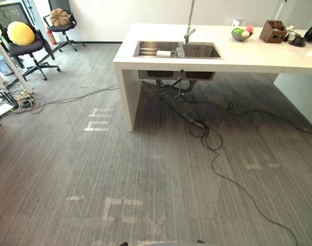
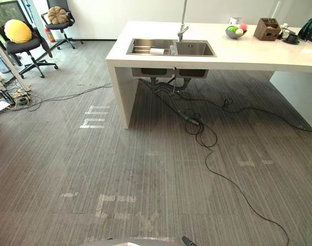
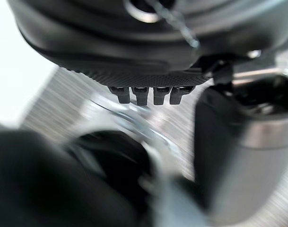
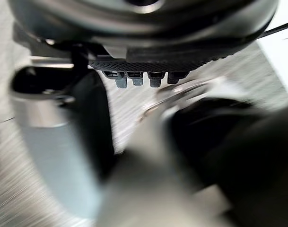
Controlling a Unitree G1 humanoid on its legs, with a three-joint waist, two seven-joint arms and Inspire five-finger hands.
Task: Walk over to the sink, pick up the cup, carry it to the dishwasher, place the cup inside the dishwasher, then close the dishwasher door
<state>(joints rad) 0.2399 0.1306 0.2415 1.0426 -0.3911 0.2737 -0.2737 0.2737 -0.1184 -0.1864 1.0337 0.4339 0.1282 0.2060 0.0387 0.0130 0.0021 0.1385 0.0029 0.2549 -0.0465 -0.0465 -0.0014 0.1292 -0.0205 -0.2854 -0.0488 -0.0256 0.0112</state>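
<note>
A steel double sink (image 1: 203, 51) is set into a long white counter (image 1: 258, 56) across the room, with a tall faucet (image 1: 189, 32) behind it. A small clear cup (image 1: 180, 50) stands on the divider between the basins, also seen as the cup (image 2: 172, 49) in the right eye view. A white object (image 1: 163, 53) lies in the left basin. My left hand (image 3: 148, 52) hangs over the grey carpet with straight fingers (image 3: 141, 94) and holds nothing. My right hand (image 4: 144, 42) hangs the same way, its fingers (image 4: 136, 79) straight and empty.
Black cables (image 1: 207, 136) trail over the carpet from under the sink. Two office chairs (image 1: 27, 48) with cushions stand at the far left beside more wires (image 1: 15, 97). A fruit bowl (image 1: 241, 34) and a brown box (image 1: 273, 31) sit on the counter. Pale tape marks (image 1: 97, 123) show on the floor.
</note>
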